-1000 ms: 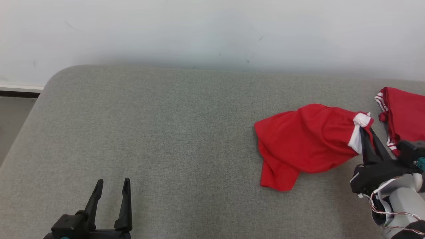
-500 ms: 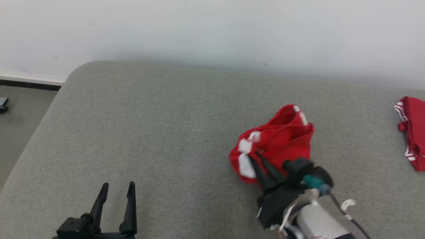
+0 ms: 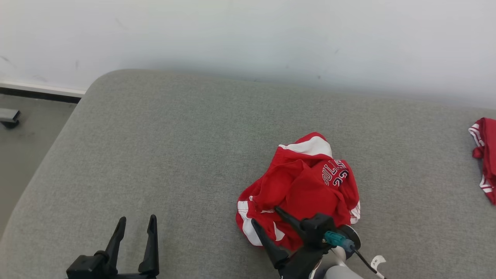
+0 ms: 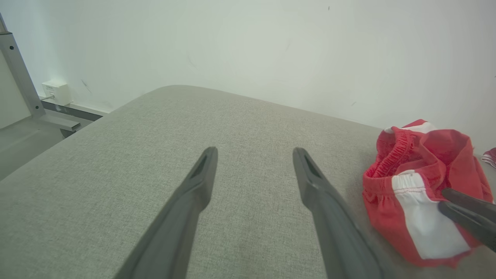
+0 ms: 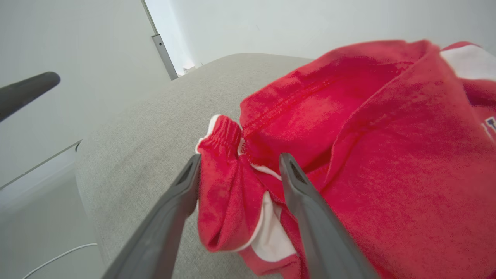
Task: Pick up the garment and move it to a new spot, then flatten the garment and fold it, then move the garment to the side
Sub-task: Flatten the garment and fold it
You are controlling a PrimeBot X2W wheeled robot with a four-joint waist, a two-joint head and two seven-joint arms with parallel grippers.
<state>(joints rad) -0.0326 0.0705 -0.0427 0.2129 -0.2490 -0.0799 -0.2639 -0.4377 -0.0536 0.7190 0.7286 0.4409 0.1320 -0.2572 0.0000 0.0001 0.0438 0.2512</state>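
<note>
The garment (image 3: 302,190) is a pair of red shorts with white side stripes and dark lettering, lying in a crumpled heap near the middle of the grey cushion (image 3: 174,155). My right gripper (image 3: 265,215) is at the heap's near left edge, open. In the right wrist view the right gripper (image 5: 238,157) has its fingers spread on either side of a fold of the garment (image 5: 368,135) by the elastic waistband. My left gripper (image 3: 137,219) stands open over bare cushion at the lower left, well apart from the garment (image 4: 418,170); in the left wrist view the left gripper (image 4: 254,151) holds nothing.
A second red and white piece of clothing (image 3: 486,155) lies at the cushion's right edge. The cushion's rounded left edge drops to the floor (image 3: 23,147), where a metal foot (image 3: 8,116) stands. A white wall (image 3: 248,35) runs behind.
The head camera has turned. My right gripper carried the garment left, away from the other red piece, and has opened; the garment now lies in a heap. The left gripper stays put.
</note>
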